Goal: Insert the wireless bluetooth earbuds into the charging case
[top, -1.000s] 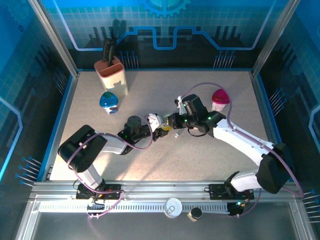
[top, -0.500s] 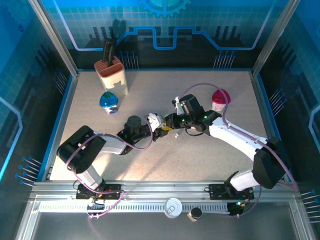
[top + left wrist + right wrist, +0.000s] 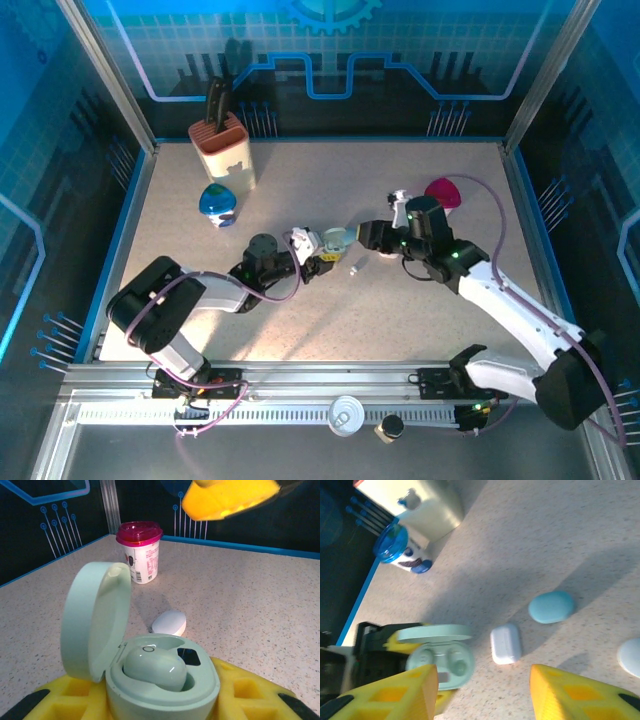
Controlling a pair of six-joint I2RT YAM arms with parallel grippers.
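Right arm [image 3: 500, 300] has swung back to the right. Its fingers [image 3: 395, 690], earlier tight against the case [image 3: 335, 239], now stand clear of it and spread wide, with nothing between them. The case's raised lid [image 3: 338, 237] has come into plain view. The wrist now overlaps the pink cup [image 3: 447, 188].

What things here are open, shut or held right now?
Left claw: shut on green case.
Right claw: open, empty.
Green case: lid open.
Green earbud: sitting inside the case.
White case: shut, lying flat.
Blue case: shut.
Pink-lidded cup: upright, lid on.
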